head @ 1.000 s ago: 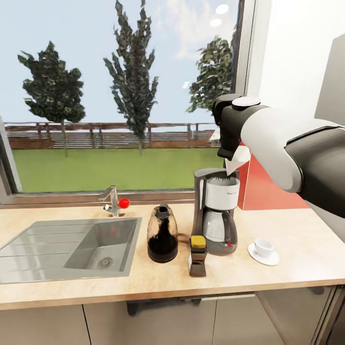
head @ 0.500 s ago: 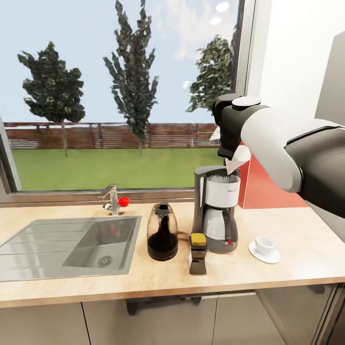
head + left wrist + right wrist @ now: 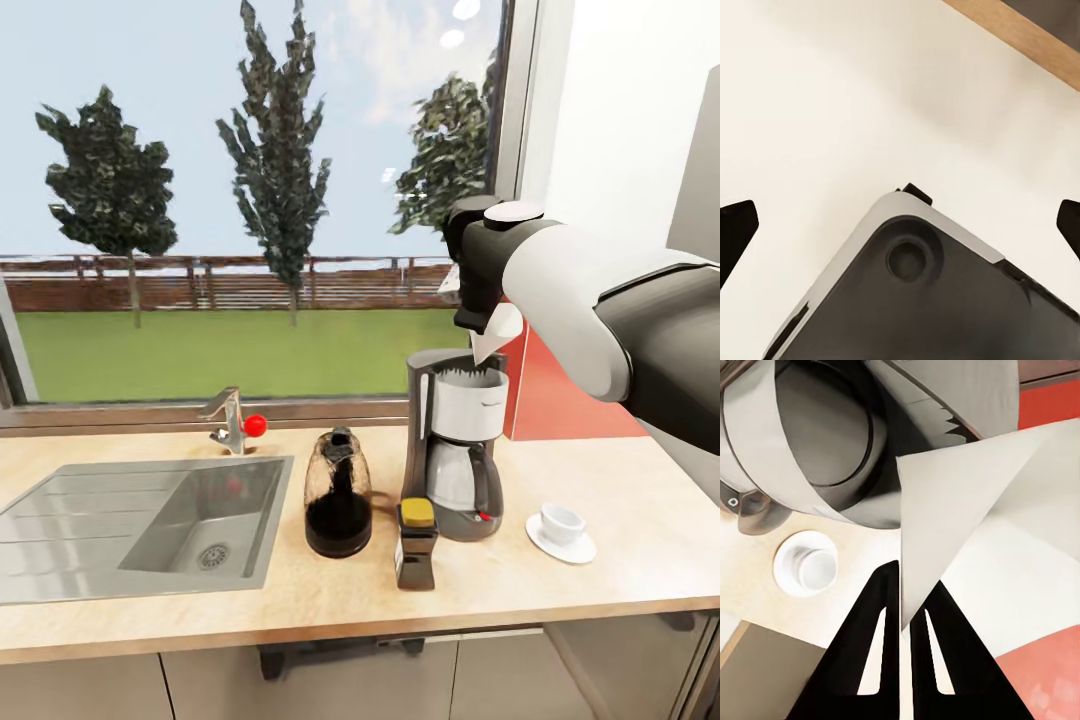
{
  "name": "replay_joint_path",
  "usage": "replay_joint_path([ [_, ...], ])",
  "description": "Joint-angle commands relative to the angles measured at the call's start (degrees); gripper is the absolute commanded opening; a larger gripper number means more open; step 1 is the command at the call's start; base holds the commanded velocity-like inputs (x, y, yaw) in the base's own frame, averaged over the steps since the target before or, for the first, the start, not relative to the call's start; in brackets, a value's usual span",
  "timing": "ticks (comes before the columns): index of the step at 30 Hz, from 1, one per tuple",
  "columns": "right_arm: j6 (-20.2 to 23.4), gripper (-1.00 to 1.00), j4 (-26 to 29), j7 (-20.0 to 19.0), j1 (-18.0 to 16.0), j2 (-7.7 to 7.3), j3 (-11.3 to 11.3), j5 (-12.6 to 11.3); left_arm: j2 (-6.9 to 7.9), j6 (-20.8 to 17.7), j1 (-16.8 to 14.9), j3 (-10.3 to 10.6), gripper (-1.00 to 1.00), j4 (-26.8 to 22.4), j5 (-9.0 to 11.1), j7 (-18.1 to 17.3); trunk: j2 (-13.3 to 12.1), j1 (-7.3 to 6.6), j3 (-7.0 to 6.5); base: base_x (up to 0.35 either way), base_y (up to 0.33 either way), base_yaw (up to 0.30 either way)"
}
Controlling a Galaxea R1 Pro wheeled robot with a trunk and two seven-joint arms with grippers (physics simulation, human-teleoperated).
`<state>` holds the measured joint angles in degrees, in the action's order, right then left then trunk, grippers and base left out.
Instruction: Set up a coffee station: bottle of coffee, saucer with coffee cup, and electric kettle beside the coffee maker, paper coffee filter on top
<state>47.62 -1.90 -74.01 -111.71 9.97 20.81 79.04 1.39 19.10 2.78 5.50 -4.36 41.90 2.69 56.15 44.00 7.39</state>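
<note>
Electric kettle (image 3: 338,493), bottle of coffee (image 3: 415,543), coffee maker (image 3: 455,443) & cup on saucer (image 3: 561,536) sit grouped on the countertop (image 3: 620,485), so we hold the paper coffee filter (image 3: 497,333) pinched in our right gripper (image 3: 904,622) just above the maker's top w/ left pincer spread wide; vs 1 s ago only the cam shifted.
</note>
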Motion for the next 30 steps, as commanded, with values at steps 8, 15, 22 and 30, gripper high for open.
replay_joint_path([
  [8,0.5,-1.0,-0.1,-0.2,-0.1,0.03,0.1,0.0,0.03,0.1,0.0,0.5,1.0,0.0,0.3,0.3,0.1,0.01,0.08,0.001,0.0,0.0],
  [15,0.4,-1.0,-0.1,0.4,-0.1,0.03,0.1,0.0,0.07,0.0,0.0,0.5,1.0,0.0,0.3,0.3,1.3,0.67,0.62,0.0,0.0,0.0],
  [22,0.4,-1.0,-0.1,0.6,-0.1,0.03,0.1,0.0,0.24,0.0,0.0,0.5,1.0,0.0,0.3,0.3,4.1,2.21,1.87,0.0,0.0,0.0],
  [30,0.4,-1.0,-0.1,0.6,-0.1,0.03,0.1,0.0,0.24,0.0,0.0,0.5,1.0,0.0,0.3,0.3,7.3,3.96,3.31,0.0,0.0,0.0],
])
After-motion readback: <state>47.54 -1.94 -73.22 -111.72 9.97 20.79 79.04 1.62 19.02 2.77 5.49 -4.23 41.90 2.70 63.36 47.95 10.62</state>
